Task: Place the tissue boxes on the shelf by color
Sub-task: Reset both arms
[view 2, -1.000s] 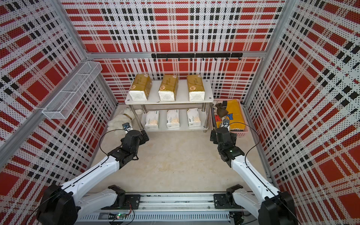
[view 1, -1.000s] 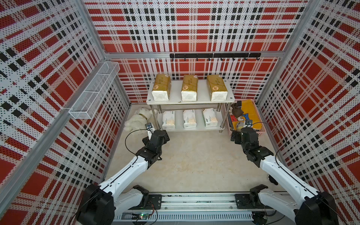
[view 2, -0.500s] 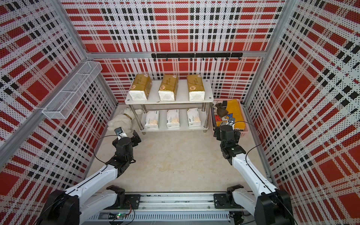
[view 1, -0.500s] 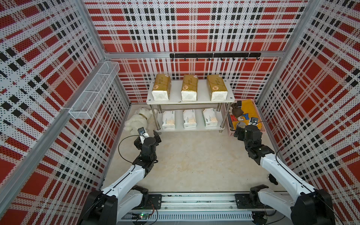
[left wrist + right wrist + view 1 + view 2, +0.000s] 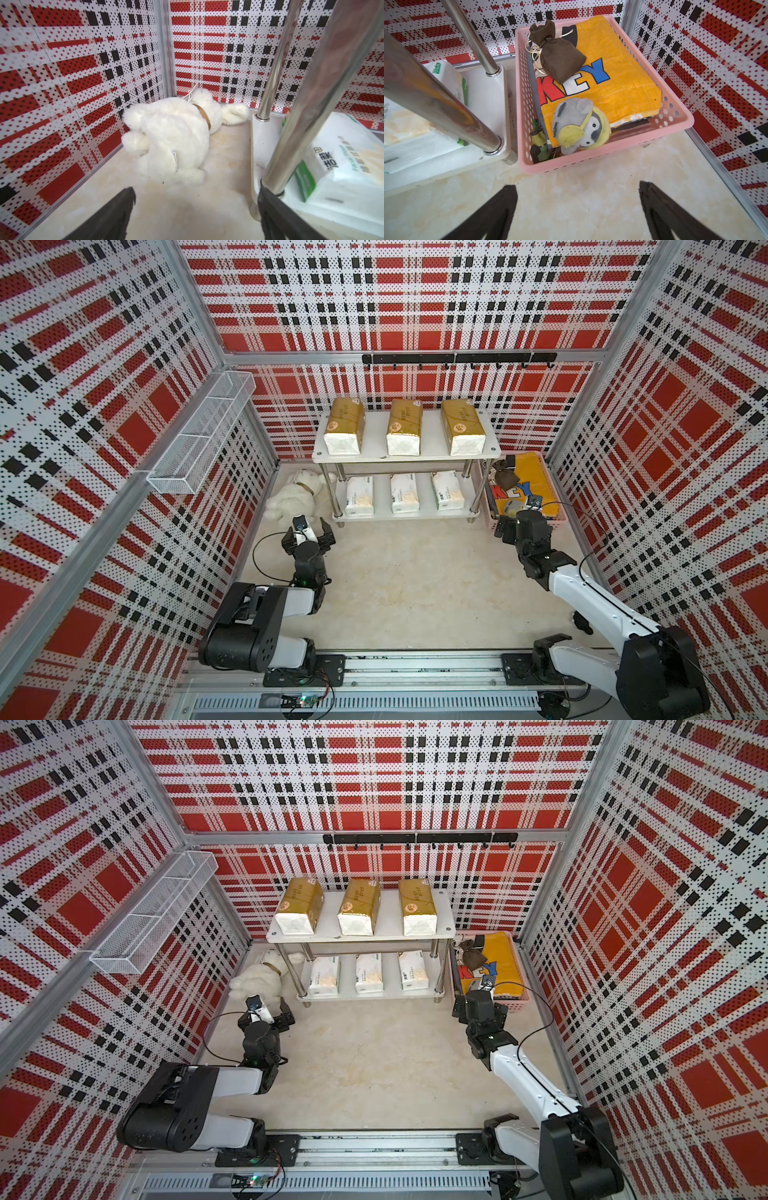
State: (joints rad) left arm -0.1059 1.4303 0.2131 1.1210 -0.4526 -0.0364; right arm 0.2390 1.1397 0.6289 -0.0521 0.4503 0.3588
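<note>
Three gold tissue boxes [image 5: 405,427] lie on the top board of the far shelf [image 5: 407,457], three white tissue boxes [image 5: 404,492] on its lower board; seemingly light, soft and slick, they want a mid-length pinch across the width, while the left jaws and the right jaws stand spread, empty.

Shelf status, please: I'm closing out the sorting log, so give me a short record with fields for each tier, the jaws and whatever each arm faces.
top tier: three gold tissue packs in a row on the shelf
bottom tier: three white tissue packs in a row
colours mixed on a tier: no
packs off the shelf: none seen
left jaws: open, empty, facing the white plush dog on the floor
right jaws: open, empty, facing the pink crate beside the shelf
</note>
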